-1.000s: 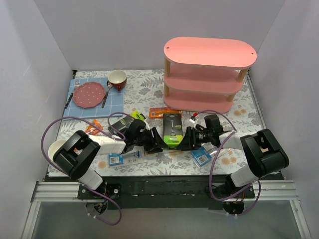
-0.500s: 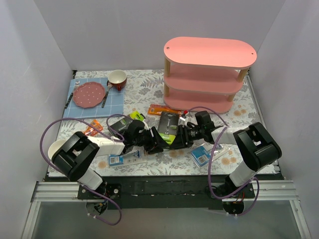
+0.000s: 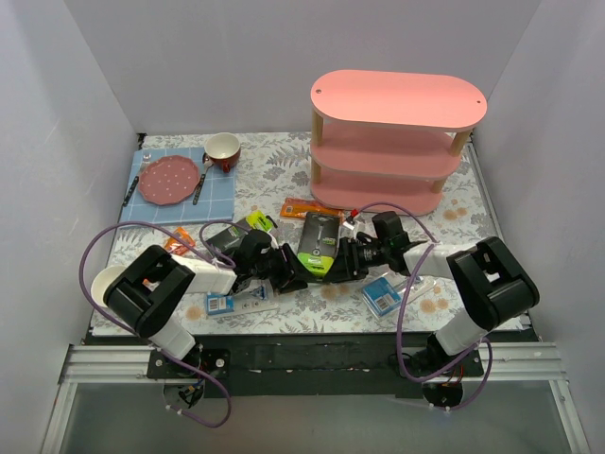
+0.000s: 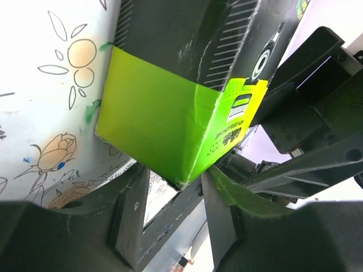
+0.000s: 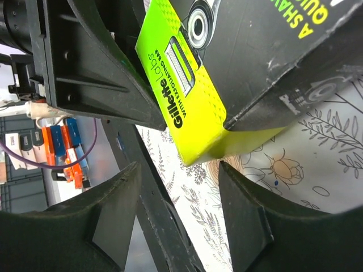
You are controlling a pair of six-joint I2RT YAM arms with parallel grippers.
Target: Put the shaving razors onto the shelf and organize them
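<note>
A dark grey razor box with a lime-green end (image 3: 319,242) lies on the floral table between my two grippers. My left gripper (image 3: 295,268) is open, and the box's green corner (image 4: 170,124) sits at the mouth between its fingers (image 4: 133,209). My right gripper (image 3: 342,260) is open too, with the same box's green end (image 5: 187,107) just above its fingers (image 5: 249,215). A second dark box (image 3: 232,234) lies behind the left arm. Blister packs lie at the front right (image 3: 383,295) and front left (image 3: 222,303). The pink shelf (image 3: 397,142) stands at the back right, and no razor packs show on it.
An orange pack (image 3: 310,210) lies in front of the shelf's base. A blue mat (image 3: 180,194) with a pink plate (image 3: 169,178), cutlery and a red cup (image 3: 223,149) is at the back left. A white cup (image 3: 106,282) stands by the left arm. White walls enclose the table.
My right gripper has moved left up to the box. The box has shifted a little left and back and turned, so it now sits between both open grippers.
</note>
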